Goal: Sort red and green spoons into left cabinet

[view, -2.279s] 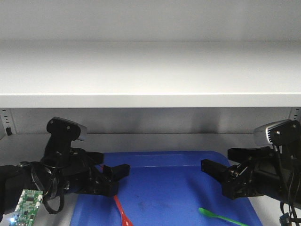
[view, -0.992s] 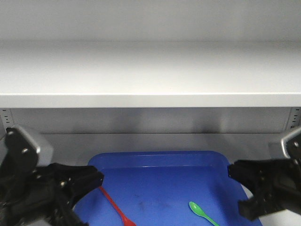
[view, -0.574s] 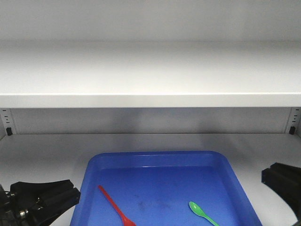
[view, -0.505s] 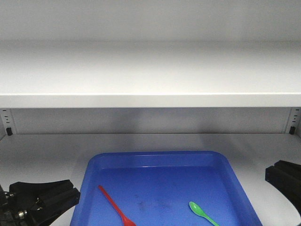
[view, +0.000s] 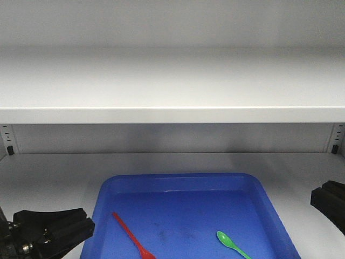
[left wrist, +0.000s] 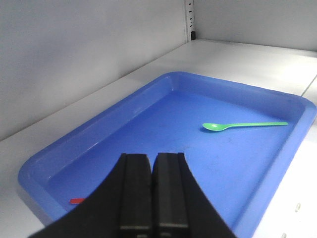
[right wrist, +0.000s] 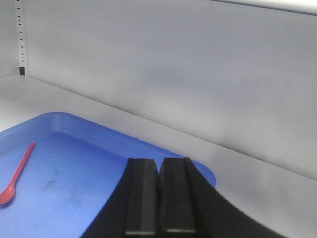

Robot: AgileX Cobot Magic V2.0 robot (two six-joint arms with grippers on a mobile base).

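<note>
A red spoon (view: 131, 238) and a green spoon (view: 232, 244) lie in a blue tray (view: 178, 181) on the lower shelf of the pale grey cabinet (view: 172, 113). The red one lies left of centre, the green one right. In the left wrist view the green spoon (left wrist: 242, 125) lies far ahead and only the tip of the red spoon (left wrist: 77, 201) shows. In the right wrist view the red spoon (right wrist: 17, 173) lies at the left. My left gripper (left wrist: 153, 157) is shut and empty at the tray's left edge. My right gripper (right wrist: 159, 161) is shut and empty clear of the tray, to its right.
The upper shelf's front edge (view: 172, 115) overhangs the tray. Slotted rails (view: 6, 139) stand at both back corners. The cabinet's back wall (right wrist: 198, 79) is close behind the tray. The left gripper's body (view: 51, 231) and the right gripper's body (view: 330, 200) flank the tray.
Both grippers have pulled back from over the tray, left arm to the lower left, right arm to the right. Both spoons now lie uncovered in the tray.
</note>
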